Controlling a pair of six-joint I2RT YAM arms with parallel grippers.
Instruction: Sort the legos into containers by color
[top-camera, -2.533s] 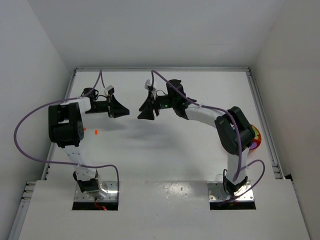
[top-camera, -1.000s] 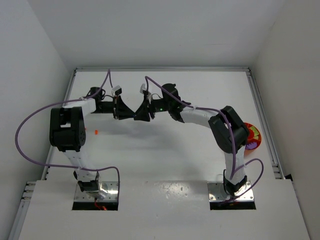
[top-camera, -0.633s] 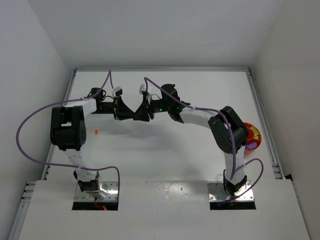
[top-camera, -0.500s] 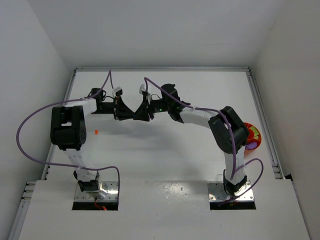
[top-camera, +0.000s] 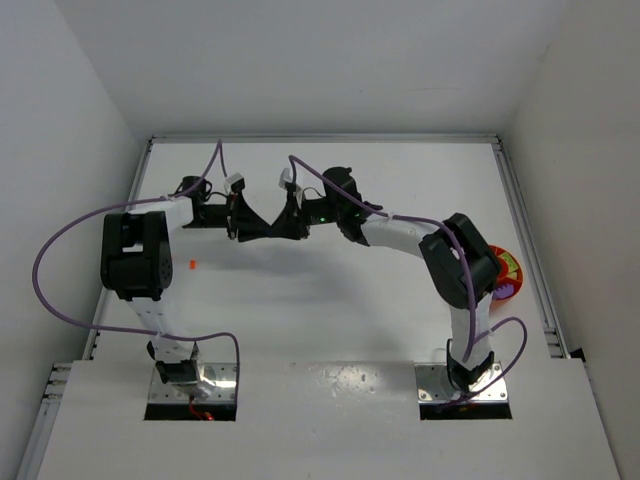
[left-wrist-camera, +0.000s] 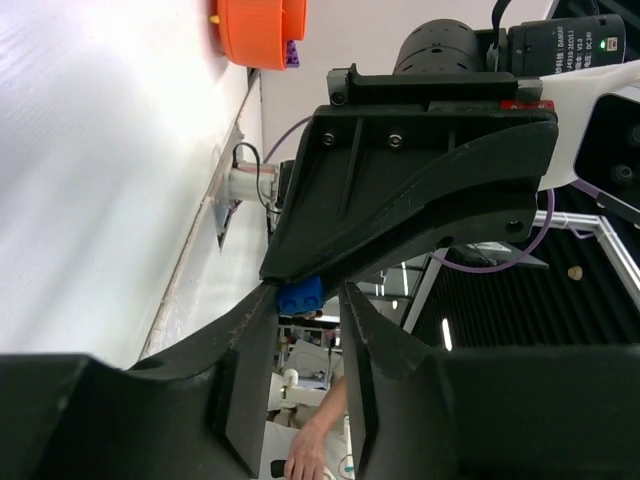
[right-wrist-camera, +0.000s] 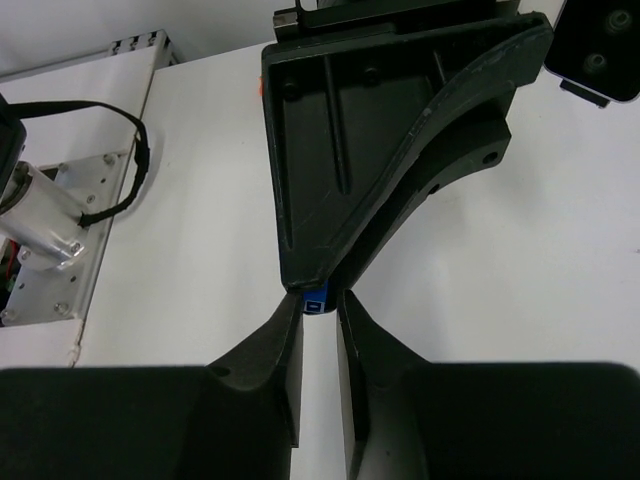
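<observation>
The blue lego (left-wrist-camera: 300, 297) hangs above the table (top-camera: 330, 320), well left of the bowl (top-camera: 507, 268) and farther back, where both grippers meet tip to tip. The right gripper (right-wrist-camera: 318, 298) pinches it. The left gripper (left-wrist-camera: 307, 292) has its jaws slightly spread around it, one finger clear. An orange lego (top-camera: 191, 264) lies farther left still.

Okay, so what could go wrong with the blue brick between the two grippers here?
The small blue plastic brick sits only at the very tips of the right gripper; a thin hold could let it drop as the left gripper parts. The round orange bowl is far off, so a long carry follows.
</observation>
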